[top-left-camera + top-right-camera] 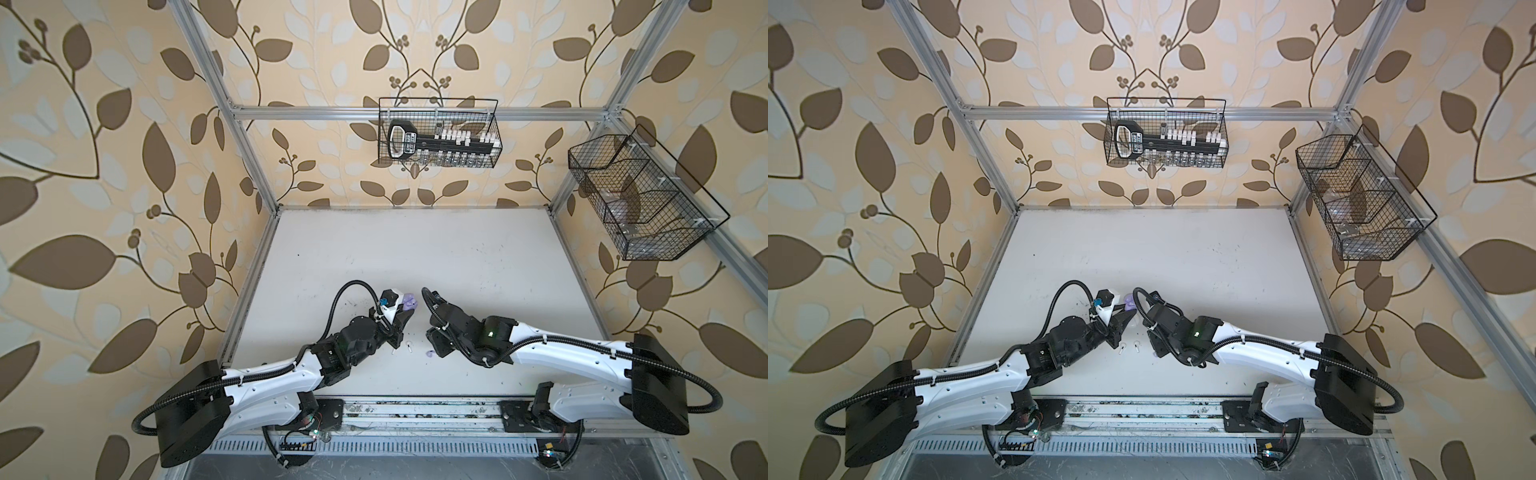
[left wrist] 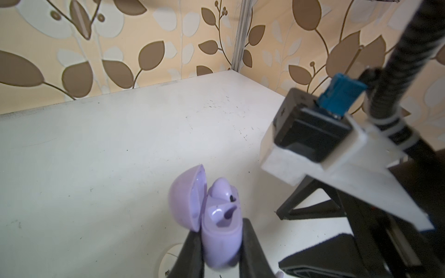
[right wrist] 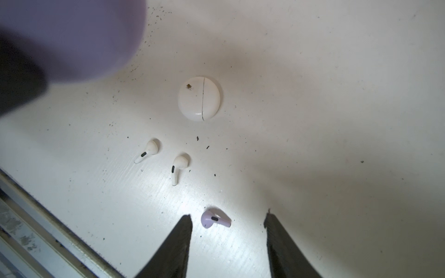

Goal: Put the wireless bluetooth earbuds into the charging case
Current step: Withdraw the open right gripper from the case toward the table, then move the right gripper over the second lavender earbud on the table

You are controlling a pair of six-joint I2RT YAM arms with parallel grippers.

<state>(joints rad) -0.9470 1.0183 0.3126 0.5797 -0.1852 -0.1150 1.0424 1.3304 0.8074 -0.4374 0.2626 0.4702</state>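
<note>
Lilac earbud (image 3: 215, 220) is lying on the tabletop (image 3: 337, 120) between the spread fingers of the right end effector (image 3: 228, 215). Beyond, two white earbuds (image 3: 179, 167) and a shut white case (image 3: 199, 98) are resting. The left end effector (image 2: 221, 250) is clenching the open lilac case (image 2: 216, 216).

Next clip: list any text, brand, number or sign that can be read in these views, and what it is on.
Label on the black tool in the back wire basket: white print, too blurred to read.
Lilac charging case, white case, two white earbuds, lilac earbud: no print shows.
Nothing else carries readable text.
</note>
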